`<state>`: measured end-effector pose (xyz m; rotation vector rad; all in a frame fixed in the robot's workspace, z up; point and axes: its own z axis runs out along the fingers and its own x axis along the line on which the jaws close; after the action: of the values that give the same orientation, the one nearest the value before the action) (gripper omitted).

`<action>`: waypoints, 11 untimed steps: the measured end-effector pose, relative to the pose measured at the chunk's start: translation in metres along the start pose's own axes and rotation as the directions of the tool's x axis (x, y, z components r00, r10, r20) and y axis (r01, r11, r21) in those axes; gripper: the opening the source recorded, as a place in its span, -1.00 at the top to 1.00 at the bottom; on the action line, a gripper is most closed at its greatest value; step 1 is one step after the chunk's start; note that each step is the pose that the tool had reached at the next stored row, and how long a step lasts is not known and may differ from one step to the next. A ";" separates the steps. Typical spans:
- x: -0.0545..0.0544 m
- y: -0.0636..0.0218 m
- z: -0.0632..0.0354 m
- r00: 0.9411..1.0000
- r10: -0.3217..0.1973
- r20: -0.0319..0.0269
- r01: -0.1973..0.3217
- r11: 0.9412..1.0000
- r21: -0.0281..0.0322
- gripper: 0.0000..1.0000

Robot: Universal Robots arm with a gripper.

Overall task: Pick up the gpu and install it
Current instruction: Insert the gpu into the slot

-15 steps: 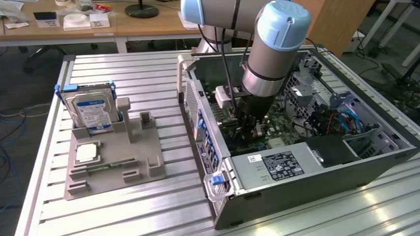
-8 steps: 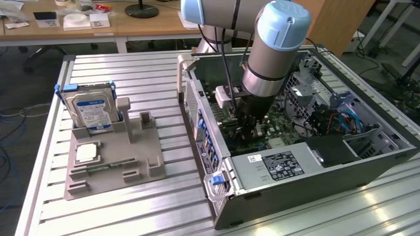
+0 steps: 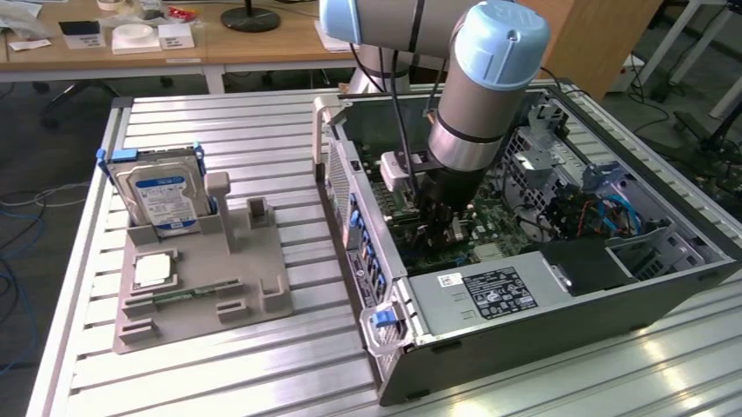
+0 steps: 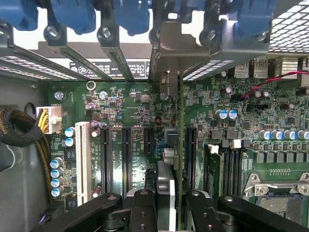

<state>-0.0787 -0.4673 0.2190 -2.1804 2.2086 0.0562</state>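
Pincer (image 4: 173, 205) clamped on gpu (image 4: 176, 145), edge-on above motherboard (image 4: 270, 125), slots close either side.

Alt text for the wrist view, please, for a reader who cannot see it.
The gripper holds the gpu edge-on above the green motherboard, in line with the black expansion slots. The card's silvery bracket reaches the case's rear openings, beneath blue slot clips.

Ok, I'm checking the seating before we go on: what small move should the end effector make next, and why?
Probably ease straight down toward the motherboard. The end effector grips the gpu edge-on among the expansion slots, with its bracket near the rear openings. Whether it is seated I cannot tell.
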 end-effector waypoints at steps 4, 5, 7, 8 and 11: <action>0.000 0.0000 0.0001 1.000 0.000 0.000 0.000 1.000 0.000 0.44; 0.000 0.0001 0.0007 1.000 0.000 0.002 0.000 1.000 0.001 0.43; 0.000 0.0000 0.0004 1.000 0.000 0.001 0.000 1.000 0.000 0.32; 0.000 0.0000 0.0001 1.000 0.000 0.000 0.000 1.000 0.000 0.32; 0.000 0.0000 -0.0016 1.000 0.000 0.000 0.000 1.000 0.000 0.32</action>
<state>-0.0787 -0.4673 0.2207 -2.1802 2.2083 0.0561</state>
